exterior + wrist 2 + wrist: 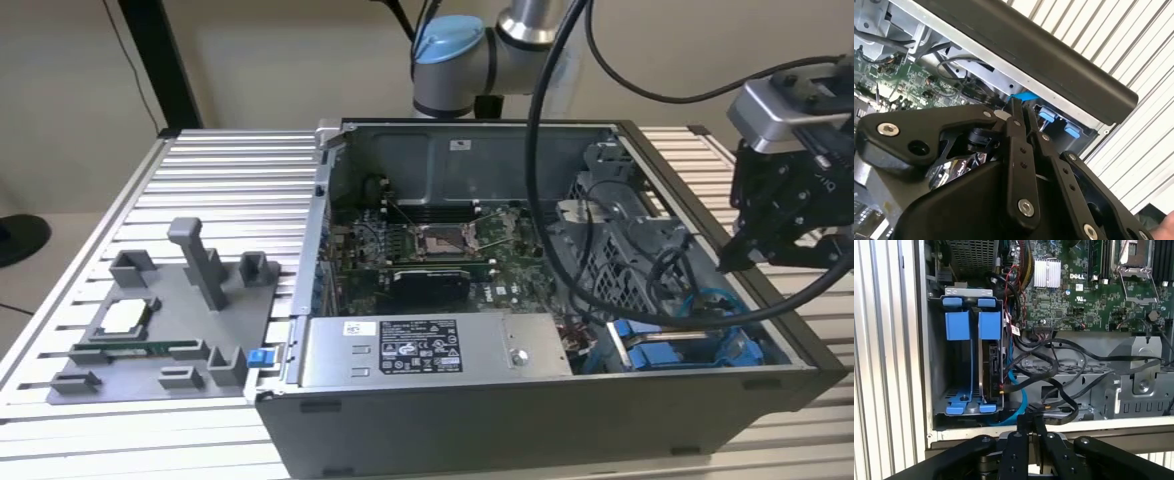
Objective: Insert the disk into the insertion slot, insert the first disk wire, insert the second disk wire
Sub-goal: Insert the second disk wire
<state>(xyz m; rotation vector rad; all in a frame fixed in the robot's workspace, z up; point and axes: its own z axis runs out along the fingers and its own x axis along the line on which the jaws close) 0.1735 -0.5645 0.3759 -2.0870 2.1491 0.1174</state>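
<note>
Hovering above the side wall of the open computer case [534, 420], the gripper [747, 255] points down into the case's drive corner. Its two black fingers [1016, 150] are drawn together at the tips in both wrist views, and I can make out nothing clamped between them [1029, 422].

Just ahead of the fingertips and below them sits the insertion slot [936, 355], a grey metal bay with bright blue rails and tabs, standing against the case wall. The disk [993, 365] is already down in that bay. In the first wrist view it shows edge-on as a dark slab between the blue rails, in the compartment nearer the motherboard [1079, 285].

A black wire [1019, 386] reaches the disk's exposed edge. Whether it is fully seated there I cannot tell. A blue cable [1019, 390] curves past the same edge toward the gripper. A loop of black cables [1054, 365] lies just beside the fingertips, over the grey bracket beyond the bay.

In the second wrist view the slot's blue tabs [1046, 116] peek out just past the closed tips, under the dark case rim.

Farther from the gripper, a grey labelled power-supply box [427, 350] lies along the case's front. Well apart on the slotted table [227, 170], a grey fixture plate [147, 340] carries small parts.
</note>
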